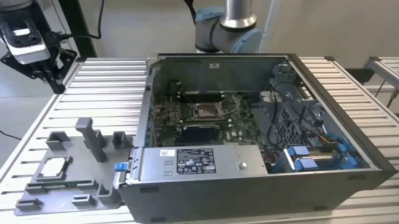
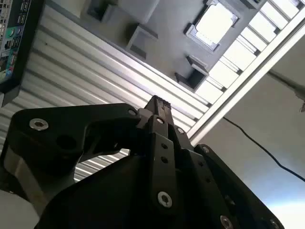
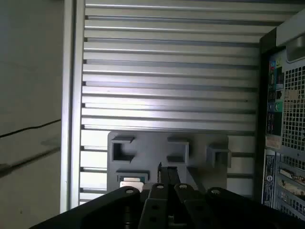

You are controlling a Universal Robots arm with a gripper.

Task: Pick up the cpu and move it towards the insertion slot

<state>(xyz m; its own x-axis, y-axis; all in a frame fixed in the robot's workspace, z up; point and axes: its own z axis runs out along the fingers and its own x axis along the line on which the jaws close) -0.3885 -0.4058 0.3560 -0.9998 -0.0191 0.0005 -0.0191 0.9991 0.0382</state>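
The cpu [image 1: 53, 167], a small silvery-white square chip, lies flat in a pocket of the grey fixture tray [image 1: 87, 186] at the exterior view's left front. It shows as a bright square in the second wrist view [image 2: 214, 21] and partly behind the fingers in the first wrist view [image 3: 131, 183]. My gripper [image 1: 56, 84] hangs high over the table's far left corner, well away from the cpu, its black fingers shut on nothing [image 2: 159, 102] [image 3: 167, 169]. The insertion slot [image 1: 206, 110], a metal-framed square socket, sits on the green board inside the open computer case [image 1: 249, 182].
A long green memory stick [image 1: 59, 184] lies on the tray near the cpu. Grey upright posts [image 1: 93, 137] rise from the tray. A plain black square [image 1: 203, 133] lies in front of the slot. The ribbed aluminium table [image 1: 112, 88] lies between gripper and tray.
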